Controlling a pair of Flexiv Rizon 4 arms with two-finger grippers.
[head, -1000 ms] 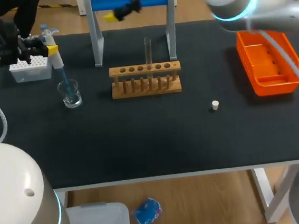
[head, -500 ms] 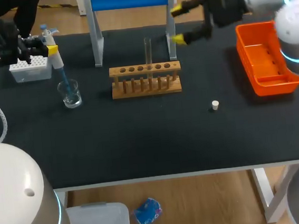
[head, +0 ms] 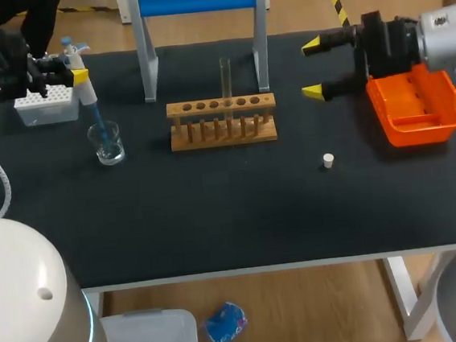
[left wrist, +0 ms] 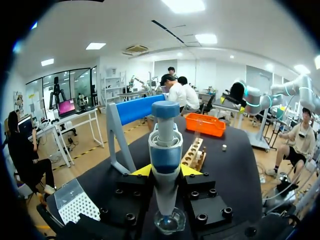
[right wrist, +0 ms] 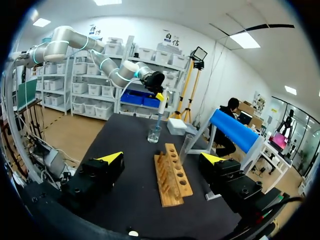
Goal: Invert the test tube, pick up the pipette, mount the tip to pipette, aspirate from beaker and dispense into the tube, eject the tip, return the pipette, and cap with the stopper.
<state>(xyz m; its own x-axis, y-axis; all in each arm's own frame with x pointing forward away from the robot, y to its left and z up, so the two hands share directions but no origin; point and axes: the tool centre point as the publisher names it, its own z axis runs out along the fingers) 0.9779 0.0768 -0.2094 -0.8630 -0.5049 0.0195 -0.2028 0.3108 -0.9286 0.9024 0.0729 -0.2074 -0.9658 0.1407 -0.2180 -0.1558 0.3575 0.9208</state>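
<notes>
- Our right jaws hang released over the counter (head: 216, 212), beside the tray (head: 416, 130).
- The tube (head: 224, 74) stands upright in the rack (head: 222, 131).
- Our left jaws grasp the pipette (left wrist: 165, 145), tip in the beaker (head: 109, 146); a slanted lift could topple it or spill drops.

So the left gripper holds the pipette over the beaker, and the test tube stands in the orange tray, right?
Not quite. The left gripper does hold the pipette over the beaker, but the test tube stands in the wooden rack, not the orange tray. The head view shows it.
</notes>
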